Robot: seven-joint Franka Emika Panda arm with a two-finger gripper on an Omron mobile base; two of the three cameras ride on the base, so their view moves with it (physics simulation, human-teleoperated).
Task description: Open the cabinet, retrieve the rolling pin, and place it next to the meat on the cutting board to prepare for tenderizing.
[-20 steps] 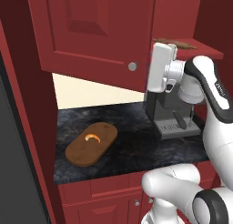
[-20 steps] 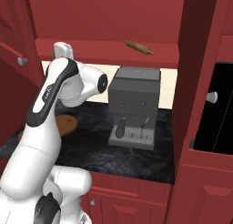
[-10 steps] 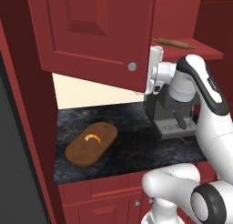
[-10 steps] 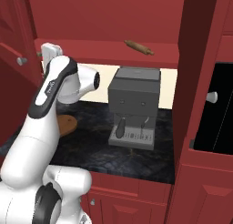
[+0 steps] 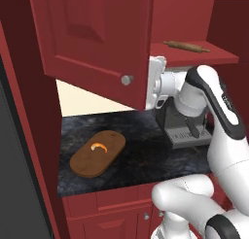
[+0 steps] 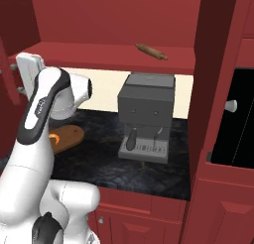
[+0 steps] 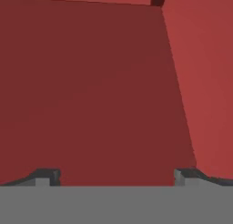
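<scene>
The cabinet's left door [image 5: 92,39] stands swung outward, its silver knob [image 5: 127,79] near the lower corner. My gripper [image 5: 152,86] sits right at that door's free edge, at its inner side, fingers hidden behind the wood. In the hand view the gripper [image 7: 116,176] is open, tips wide apart, nothing between them, facing the dark-red door panel up close. The rolling pin [image 5: 187,46] [image 6: 152,51] lies on the open cabinet shelf. On the counter lies the cutting board [image 5: 97,154] [image 6: 69,135] with the orange meat [image 5: 99,146] on it.
A grey coffee machine [image 5: 187,128] [image 6: 146,114] stands on the dark counter [image 5: 141,158] beneath the shelf, right of the board. The cabinet's right door [image 6: 213,79] is open at the right. Low red drawers [image 5: 112,204] run under the counter.
My hand has moved left along with the door's free edge, and the left door has swung further open. Rolling pin, board and meat have not moved.
</scene>
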